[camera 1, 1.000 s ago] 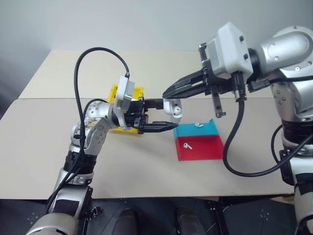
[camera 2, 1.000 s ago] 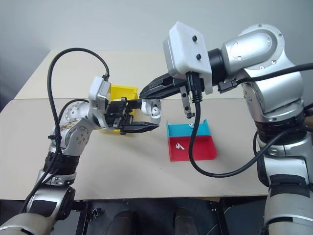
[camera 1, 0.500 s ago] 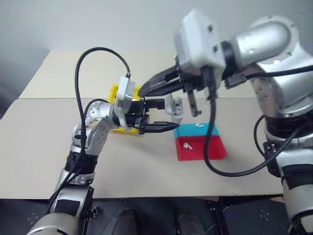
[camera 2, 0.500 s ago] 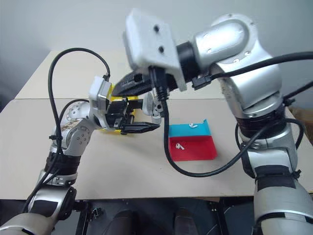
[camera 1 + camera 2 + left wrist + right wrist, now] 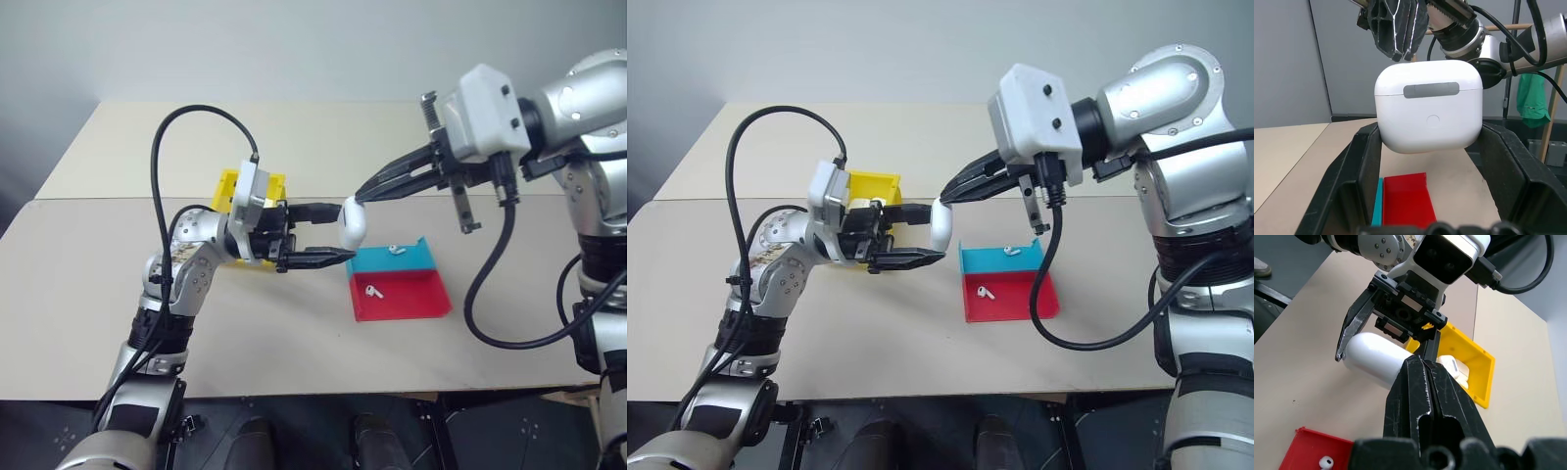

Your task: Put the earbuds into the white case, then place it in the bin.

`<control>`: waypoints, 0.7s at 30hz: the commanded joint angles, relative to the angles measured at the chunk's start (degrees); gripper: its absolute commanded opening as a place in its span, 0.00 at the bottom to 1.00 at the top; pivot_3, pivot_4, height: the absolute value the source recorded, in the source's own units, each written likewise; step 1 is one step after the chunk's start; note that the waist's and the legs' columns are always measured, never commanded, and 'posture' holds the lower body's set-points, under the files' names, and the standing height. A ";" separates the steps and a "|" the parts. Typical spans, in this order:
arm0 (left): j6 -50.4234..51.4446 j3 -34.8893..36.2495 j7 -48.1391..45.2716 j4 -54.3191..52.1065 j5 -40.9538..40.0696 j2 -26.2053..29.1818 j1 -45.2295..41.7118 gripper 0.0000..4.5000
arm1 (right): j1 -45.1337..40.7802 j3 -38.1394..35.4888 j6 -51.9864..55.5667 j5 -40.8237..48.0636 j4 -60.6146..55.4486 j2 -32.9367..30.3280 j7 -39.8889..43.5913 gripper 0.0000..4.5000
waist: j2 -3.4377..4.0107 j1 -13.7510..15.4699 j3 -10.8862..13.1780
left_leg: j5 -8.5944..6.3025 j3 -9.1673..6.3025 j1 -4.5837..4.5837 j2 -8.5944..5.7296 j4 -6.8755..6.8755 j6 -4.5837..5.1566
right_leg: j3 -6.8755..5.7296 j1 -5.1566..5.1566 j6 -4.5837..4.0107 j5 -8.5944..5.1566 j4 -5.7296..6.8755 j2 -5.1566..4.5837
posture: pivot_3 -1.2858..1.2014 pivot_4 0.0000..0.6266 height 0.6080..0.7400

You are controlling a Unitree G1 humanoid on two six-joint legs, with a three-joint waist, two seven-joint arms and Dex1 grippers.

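Case (image 5: 353, 221), white, lid closed: held above counter (image 5: 88, 294) in your left jaws; right jaws, pinched together, touch its lid. Risk: prying may twist it loose, dropping it short of earbuds (image 5: 372, 291).

Case (image 5: 353, 221) between left pincer (image 5: 333, 235) fingers; bin (image 5: 252, 192) behind; trays (image 5: 400, 282) right.

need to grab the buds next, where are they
One earbud lies in the red tray, the other in the blue tray behind it, right of the held case.
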 commanded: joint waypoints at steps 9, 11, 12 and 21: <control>-1.05 3.21 3.10 -2.90 -1.44 -0.03 -0.57 0.60 | 4.84 -14.00 12.95 10.05 -6.06 -0.78 -13.34 0.01 | 0.00 0.43 0.00 | 0.00 -0.04 -0.06 0.00 0.01 0.00 | -0.05 0.03 0.00 0.00 0.01 -0.02 | 0.52 0.24 1.00; -0.96 4.76 4.22 -3.56 -1.75 0.72 0.40 0.60 | 8.70 -17.34 16.51 12.91 -8.14 -1.63 -15.81 0.01 | -0.01 0.48 0.00 | 0.00 -0.04 -0.06 -0.01 0.02 0.00 | -0.05 0.04 0.00 0.00 0.01 -0.03 | 0.52 0.24 1.00; -1.04 5.78 4.79 -3.81 -1.90 1.16 0.92 0.60 | 11.02 -19.08 18.75 14.59 -9.47 -2.07 -17.21 0.01 | -0.01 0.49 0.00 | 0.00 -0.03 -0.06 -0.01 0.02 0.00 | -0.04 0.03 0.00 0.00 0.01 -0.04 | 0.52 0.24 1.00; -1.69 13.38 12.25 -4.87 1.10 7.84 7.01 0.60 | 34.98 -26.64 27.65 19.48 -23.59 -4.28 -28.43 0.01 | -0.01 0.26 0.00 | 0.00 -0.02 0.00 -0.01 0.00 0.01 | 0.02 0.02 0.00 0.00 -0.02 -0.03 | 0.52 0.24 1.00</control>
